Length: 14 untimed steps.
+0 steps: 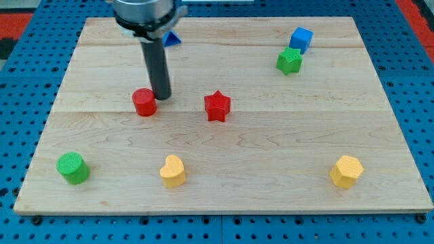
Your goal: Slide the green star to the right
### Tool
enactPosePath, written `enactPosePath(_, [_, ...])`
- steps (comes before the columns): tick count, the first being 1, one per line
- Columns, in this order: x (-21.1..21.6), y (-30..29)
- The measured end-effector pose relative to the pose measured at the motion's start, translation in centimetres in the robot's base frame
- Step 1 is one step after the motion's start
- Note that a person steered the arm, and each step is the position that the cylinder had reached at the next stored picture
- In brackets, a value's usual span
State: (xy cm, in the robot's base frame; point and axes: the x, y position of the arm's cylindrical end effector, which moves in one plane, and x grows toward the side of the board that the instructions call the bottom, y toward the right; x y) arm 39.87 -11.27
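Nearest to the camera lie three blocks along the bottom edge of the worktop (224,196): a green cylinder (72,167) at the view's left, a yellow heart-like block (173,170) more to the middle, and a yellow hexagon-like block (346,171) at the view's right. All three are well below my tip (161,97), and the green cylinder is also to its left, while the yellow heart-like block sits almost straight under it in the view.

My tip stands on the wooden worktop in its left half, at about middle height of the board. A red cylinder (144,102) is just beside my tip on its left; whether the two touch, I cannot tell. A red star (218,106) lies near my tip on its right, at nearly the same height, and is apart from it.

This arm carries no gripper, only the dark rod, so nothing is grasped and no clenched or released state can be told.

The green star (289,61) is far to the right of my tip and higher in the view, in the upper right part of the worktop. A blue cube (301,38) is just above and slightly right of it, very close. A blue block (172,39) shows above my tip, partly hidden behind the arm, so its shape is not clear.
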Motion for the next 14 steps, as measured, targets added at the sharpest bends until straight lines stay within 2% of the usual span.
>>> enactPosePath(1, [0.9,1.8])
enactPosePath(2, [-0.4,0.7])
enactPosePath(3, [-3.2,-5.2])
enactPosePath(4, [1.1,-6.0])
enactPosePath(5, [2.8,-7.9])
enactPosePath(6, [4.8,-1.7])
enactPosePath(8, [-1.9,6.3])
enactPosePath(9, [-4.6,3.0])
enactPosePath(10, [-4.8,6.1])
enactPosePath(11, [-2.4,11.8])
enactPosePath(12, [-2.8,9.9])
enactPosePath(13, [0.8,16.5])
enactPosePath(14, [1.3,21.5])
